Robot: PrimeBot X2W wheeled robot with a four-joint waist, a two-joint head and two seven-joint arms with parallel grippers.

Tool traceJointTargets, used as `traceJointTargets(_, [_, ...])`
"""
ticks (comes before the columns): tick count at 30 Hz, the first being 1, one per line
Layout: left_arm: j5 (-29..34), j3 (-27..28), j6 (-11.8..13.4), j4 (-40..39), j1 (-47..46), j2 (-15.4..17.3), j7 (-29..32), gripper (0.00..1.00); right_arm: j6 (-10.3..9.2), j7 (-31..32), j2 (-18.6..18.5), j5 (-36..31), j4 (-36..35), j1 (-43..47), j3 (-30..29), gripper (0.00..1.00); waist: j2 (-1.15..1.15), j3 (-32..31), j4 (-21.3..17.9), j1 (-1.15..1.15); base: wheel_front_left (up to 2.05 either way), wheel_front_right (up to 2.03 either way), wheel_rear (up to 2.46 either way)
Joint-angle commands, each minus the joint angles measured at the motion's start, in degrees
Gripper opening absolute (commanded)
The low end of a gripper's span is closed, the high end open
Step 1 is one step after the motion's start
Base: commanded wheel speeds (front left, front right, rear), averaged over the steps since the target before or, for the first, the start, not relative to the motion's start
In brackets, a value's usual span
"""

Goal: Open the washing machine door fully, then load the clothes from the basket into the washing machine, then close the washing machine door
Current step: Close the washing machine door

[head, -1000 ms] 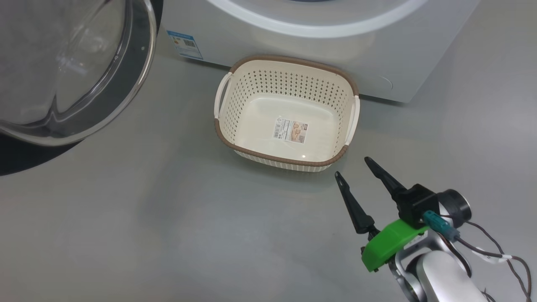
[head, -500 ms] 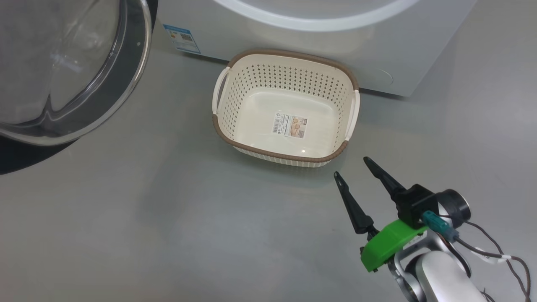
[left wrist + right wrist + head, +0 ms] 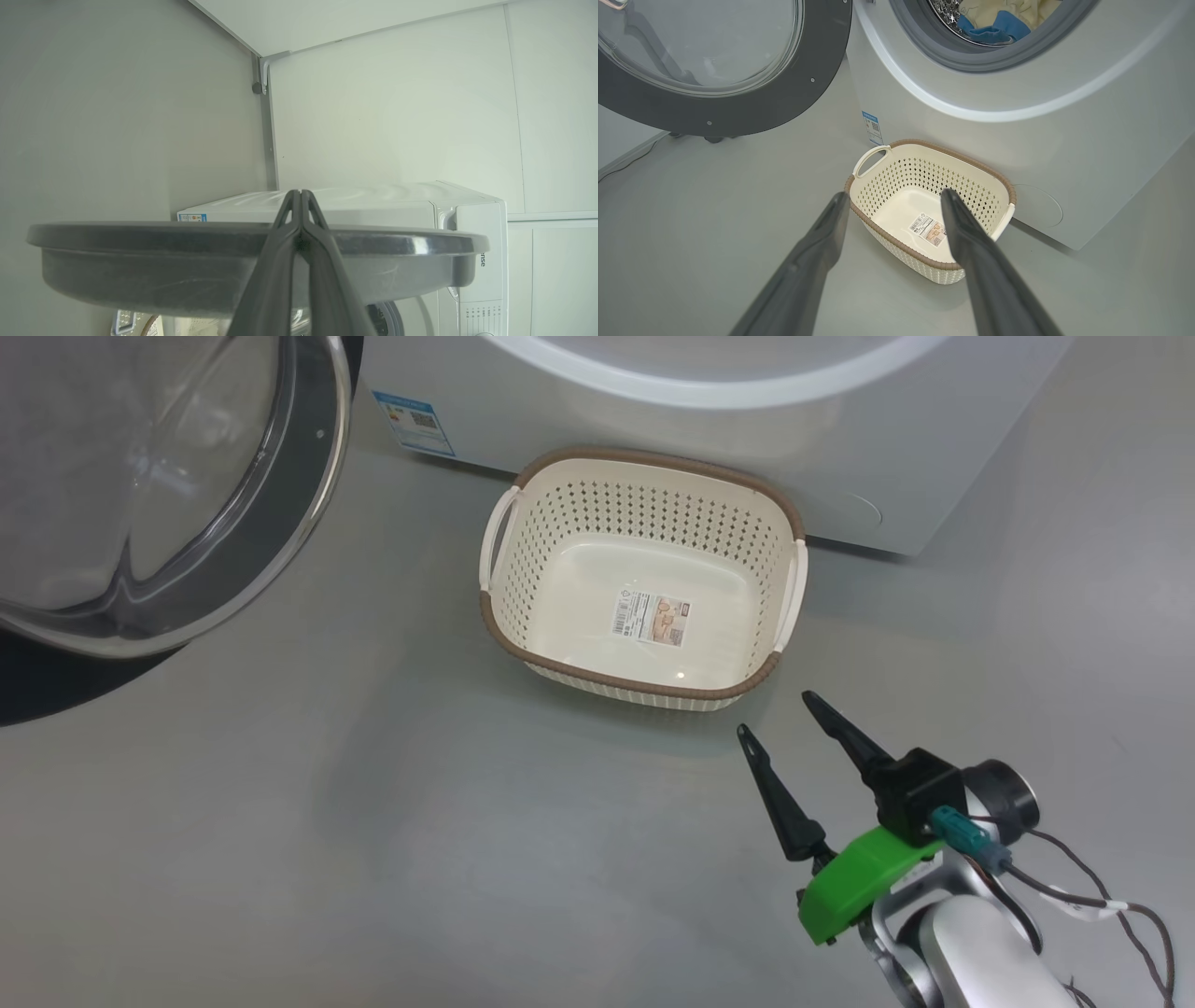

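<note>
Right hand [image 3: 776,713]: fingers spread wide, holding nothing and touching nothing, hovering over the grey floor [image 3: 373,821] just beside the near right corner of the basket [image 3: 579,523]. In the right wrist view the same hand [image 3: 894,193] points at the basket [image 3: 924,172], whose bare bottom shows its label [image 3: 928,229]. Left hand [image 3: 301,193]: fingers pressed together, nothing between them, lying across the edge-on rim of the washing machine door [image 3: 140,261]; whether they touch it, cannot tell. The door [image 3: 317,513] stands swung open at the left, glass bowl bulging toward the camera. The basket sits on the floor close against the front of the washing machine [image 3: 653,429]. The clothes [image 3: 985,14], pale yellow with a blue part, lie inside the drum behind the grey gasket [image 3: 924,32].
</note>
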Motion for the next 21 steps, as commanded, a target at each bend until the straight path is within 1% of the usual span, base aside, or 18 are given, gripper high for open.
traceJointTargets(1, [-0.3,0.7,-0.4,-1.5,-0.2,4.3,1.6,0.00,0.00,-0.3,0.0,0.3,-1.6,-2.0,1.5,1.00,0.00,0.0,0.0,0.00,0.00,0.00,0.00])
traceJointTargets(21, [-3.3,0.8,-0.4,-0.9,-0.5,4.4,10.7,0.00,0.00,-1.3,0.0,1.3,-0.3,-2.4,1.8,1.00,0.00,-0.4,0.3,0.00,0.00,0.00,0.00])
